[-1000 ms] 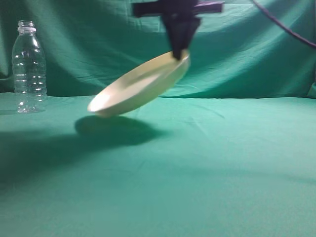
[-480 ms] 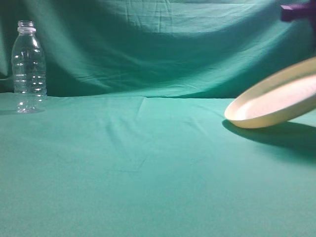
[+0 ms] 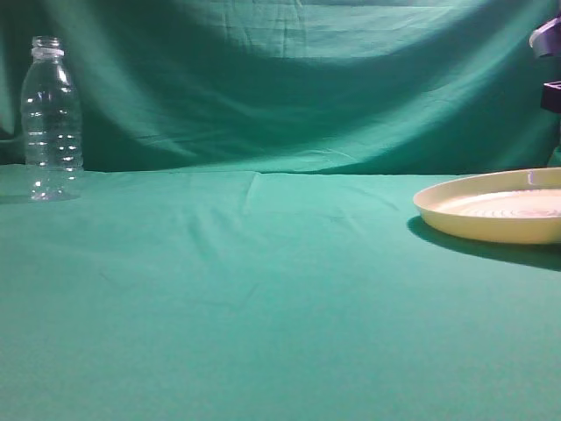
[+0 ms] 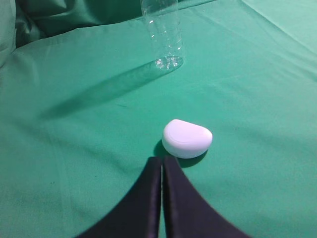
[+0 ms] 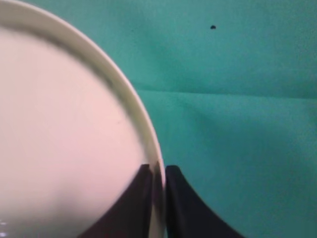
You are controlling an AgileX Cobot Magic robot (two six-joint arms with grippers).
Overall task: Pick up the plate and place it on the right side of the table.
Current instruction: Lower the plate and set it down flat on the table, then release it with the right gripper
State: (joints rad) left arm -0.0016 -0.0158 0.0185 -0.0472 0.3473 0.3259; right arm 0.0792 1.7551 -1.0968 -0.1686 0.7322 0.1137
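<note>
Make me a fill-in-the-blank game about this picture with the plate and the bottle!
1. The right end effector pinches the plate by its ____.
2. The plate sits on the ____ side of the table.
3. The clear bottle stands ____ on the far left.
4. Near the left end effector lies a small ____ object.

Missing words: rim; right; upright; white

The table (image 3: 263, 298) is draped in wrinkled teal-green cloth. A clear plastic bottle (image 3: 51, 119) stands upright at its far left. The pale cream-yellow plate (image 3: 500, 213) rests flat at the right edge, well apart from the bottle. A small white rounded object (image 4: 186, 138) lies near the bottle.
</note>
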